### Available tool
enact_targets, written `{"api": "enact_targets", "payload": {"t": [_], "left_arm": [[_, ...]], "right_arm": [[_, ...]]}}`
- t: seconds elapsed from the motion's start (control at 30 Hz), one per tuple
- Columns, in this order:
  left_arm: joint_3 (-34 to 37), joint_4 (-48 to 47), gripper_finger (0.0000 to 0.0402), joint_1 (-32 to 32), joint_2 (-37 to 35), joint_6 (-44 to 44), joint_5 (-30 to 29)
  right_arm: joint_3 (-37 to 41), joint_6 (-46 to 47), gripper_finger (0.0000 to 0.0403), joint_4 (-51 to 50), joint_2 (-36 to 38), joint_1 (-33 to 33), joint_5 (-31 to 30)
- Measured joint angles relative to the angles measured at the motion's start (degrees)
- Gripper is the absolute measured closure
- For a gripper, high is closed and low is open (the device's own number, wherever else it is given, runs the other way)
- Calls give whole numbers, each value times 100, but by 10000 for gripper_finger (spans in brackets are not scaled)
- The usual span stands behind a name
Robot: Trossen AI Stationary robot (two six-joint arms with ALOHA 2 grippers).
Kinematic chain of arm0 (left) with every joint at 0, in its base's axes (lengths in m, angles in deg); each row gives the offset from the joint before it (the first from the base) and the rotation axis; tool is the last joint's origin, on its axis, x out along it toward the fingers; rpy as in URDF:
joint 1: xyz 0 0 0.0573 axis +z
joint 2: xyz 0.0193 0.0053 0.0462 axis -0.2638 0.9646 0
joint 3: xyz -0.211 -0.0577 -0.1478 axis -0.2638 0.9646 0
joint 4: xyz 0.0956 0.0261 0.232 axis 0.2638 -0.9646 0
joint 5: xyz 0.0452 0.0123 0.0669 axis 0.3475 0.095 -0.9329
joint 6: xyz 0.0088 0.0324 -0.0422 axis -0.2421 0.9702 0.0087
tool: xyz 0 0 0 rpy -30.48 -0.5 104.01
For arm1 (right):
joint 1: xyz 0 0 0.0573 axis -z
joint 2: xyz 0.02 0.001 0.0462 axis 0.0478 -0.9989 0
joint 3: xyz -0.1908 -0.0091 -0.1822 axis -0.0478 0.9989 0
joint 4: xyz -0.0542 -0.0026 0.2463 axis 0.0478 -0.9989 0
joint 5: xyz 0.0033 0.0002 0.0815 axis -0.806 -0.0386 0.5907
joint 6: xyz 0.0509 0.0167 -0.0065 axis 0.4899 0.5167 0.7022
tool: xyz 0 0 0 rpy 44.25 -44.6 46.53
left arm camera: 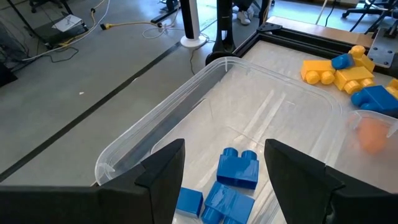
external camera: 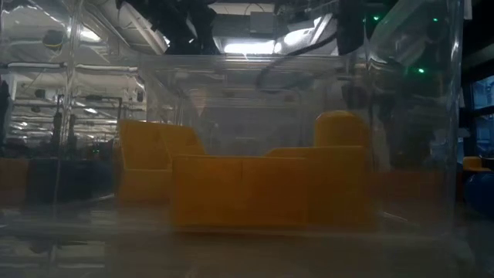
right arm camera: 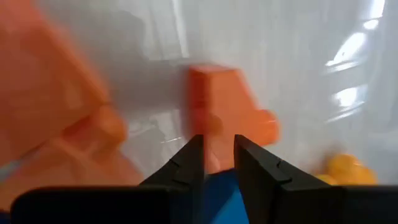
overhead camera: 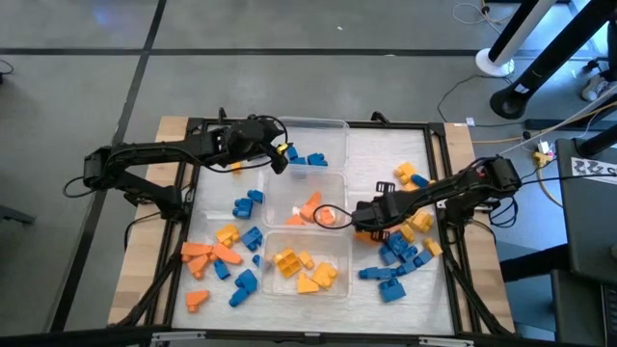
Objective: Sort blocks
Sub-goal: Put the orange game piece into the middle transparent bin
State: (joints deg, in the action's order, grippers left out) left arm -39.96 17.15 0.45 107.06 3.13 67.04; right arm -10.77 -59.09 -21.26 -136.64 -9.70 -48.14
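Sorting sits well under half done from above: three clear tubs (overhead camera: 339,173) run down the middle, the far one with blue blocks (overhead camera: 310,160), the middle with orange (overhead camera: 310,207), the near with yellow blocks (overhead camera: 299,268), while plenty of loose blocks (overhead camera: 397,255) still litter both sides for you. Your left gripper (overhead camera: 280,160) hangs over the far tub; your right gripper (overhead camera: 359,218) reaches the middle tub's edge.

Low down, you see yellow pieces (external camera: 266,188) through a tub wall.

Left wrist: fingers (left arm camera: 163,171) spread wide, empty, a blue block (left arm camera: 238,168) below between them.

Right wrist: fingers (right arm camera: 255,165) nearly closed, an orange block (right arm camera: 217,99) just beyond the tips; whether they pinch anything, I can't tell.
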Motion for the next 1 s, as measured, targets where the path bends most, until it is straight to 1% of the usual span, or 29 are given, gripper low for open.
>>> {"api": "enact_targets", "payload": {"t": [0.13, 0.23, 0.3, 0.5, 0.6, 0.73, 0.87, 1.0], "left_arm": [[0, 0, 192, 0, 0, 0, 0], [0, 0, 192, -2, 0, 0, 0], [0, 0, 192, -1, 0, 0, 0], [0, 0, 192, 0, 0, 0, 0], [0, 0, 192, 0, 0, 0, 0], [0, 0, 192, -2, 0, 0, 0], [0, 0, 192, -1, 0, -45, 0], [0, 0, 192, 0, 0, -251, 0]], "right_arm": [[204, 166, 317, 332, 2, -226, -22], [308, 256, 317, 349, 4, -348, -342], [358, 358, 317, 342, 4, -347, -479], [587, 370, 317, 478, 22, -329, -618], [728, 359, 317, 557, 33, -335, -789], [833, 358, 317, 610, 23, -333, -1173], [980, 352, 317, 935, 15, -330, -1536], [1266, 340, 317, 1248, 37, -333, -1582]]}}
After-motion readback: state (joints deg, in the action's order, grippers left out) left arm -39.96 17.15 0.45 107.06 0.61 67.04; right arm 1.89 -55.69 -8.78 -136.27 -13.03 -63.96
